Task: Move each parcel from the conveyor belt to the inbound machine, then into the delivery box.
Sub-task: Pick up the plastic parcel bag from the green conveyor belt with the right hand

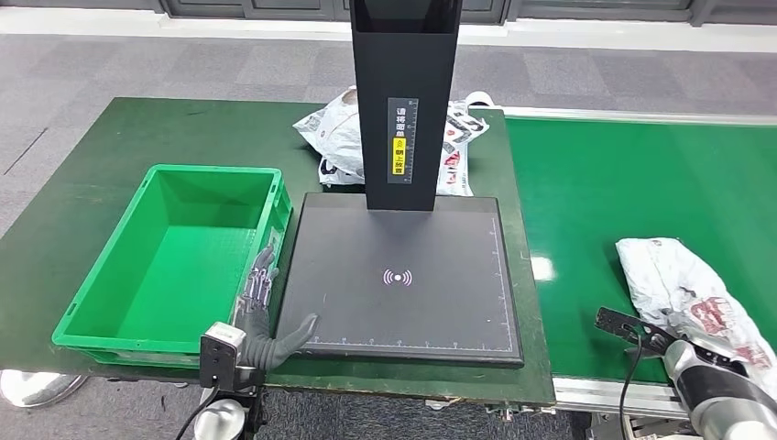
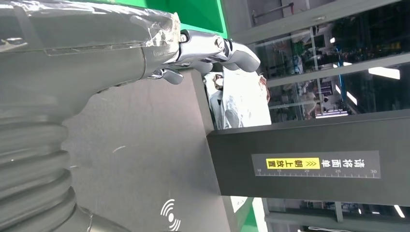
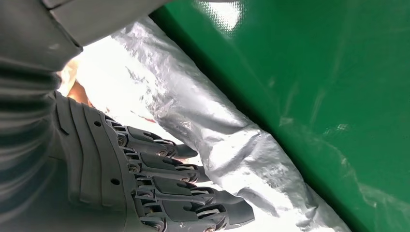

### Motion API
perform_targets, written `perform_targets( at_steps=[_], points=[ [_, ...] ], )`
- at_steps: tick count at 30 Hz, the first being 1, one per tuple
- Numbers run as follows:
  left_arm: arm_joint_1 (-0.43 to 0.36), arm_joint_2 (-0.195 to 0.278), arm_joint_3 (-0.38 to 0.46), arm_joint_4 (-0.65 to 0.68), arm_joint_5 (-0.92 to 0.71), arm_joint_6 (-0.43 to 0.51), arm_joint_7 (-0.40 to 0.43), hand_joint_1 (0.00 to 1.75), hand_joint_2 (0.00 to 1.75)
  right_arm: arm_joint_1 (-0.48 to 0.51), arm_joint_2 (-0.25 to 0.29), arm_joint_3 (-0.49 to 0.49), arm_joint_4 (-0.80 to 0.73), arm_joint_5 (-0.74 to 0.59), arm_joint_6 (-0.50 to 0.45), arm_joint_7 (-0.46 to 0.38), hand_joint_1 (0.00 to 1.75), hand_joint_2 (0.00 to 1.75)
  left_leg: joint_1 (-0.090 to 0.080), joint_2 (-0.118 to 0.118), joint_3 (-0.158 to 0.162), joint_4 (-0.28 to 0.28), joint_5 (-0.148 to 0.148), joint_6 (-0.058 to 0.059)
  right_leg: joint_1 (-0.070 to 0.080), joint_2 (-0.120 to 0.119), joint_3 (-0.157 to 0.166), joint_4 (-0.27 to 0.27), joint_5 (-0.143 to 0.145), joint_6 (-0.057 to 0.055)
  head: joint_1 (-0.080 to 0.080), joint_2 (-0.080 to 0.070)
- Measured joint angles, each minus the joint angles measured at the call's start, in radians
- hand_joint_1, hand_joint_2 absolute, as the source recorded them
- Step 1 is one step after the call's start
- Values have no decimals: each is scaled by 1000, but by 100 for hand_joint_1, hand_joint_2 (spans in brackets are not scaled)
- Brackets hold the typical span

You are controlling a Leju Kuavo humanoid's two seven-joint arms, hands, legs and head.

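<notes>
Fingers of the right hand (image 3: 159,188) lie spread against the crinkled white-and-silver plastic parcel (image 1: 689,293) on the green conveyor belt (image 1: 605,192), not closed around it. Left hand (image 1: 266,316) rests wide and empty at the flat black scanner plate's (image 1: 403,275) edge, beside the green plastic crate (image 1: 92,302).

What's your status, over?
Left hand open beside the scanner plate. Right hand over the parcel on the belt, grip unclear. Green box empty.

The floor (image 1: 183,64) is grey carpet made of square tiles in lighter and darker grey. A pale strip (image 1: 137,23) runs along the far side of the floor, below a dark wall base (image 1: 257,7). A green table (image 1: 82,183) stands on the carpet. In the left wrist view, glass walls (image 2: 338,63) with dark frames show long bright lights (image 2: 387,72) shining behind them.
</notes>
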Motion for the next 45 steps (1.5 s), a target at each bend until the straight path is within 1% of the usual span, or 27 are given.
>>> perform_targets(
  at_steps=[45],
  points=[
    [-2, 0, 2, -7, -1, -4, 5, 0, 175, 4, 14, -2, -1, -6, -4, -16, 0, 175, 0, 0, 0, 2, 0, 1, 0, -1, 2, 0, 0, 1, 0, 0]
  ],
)
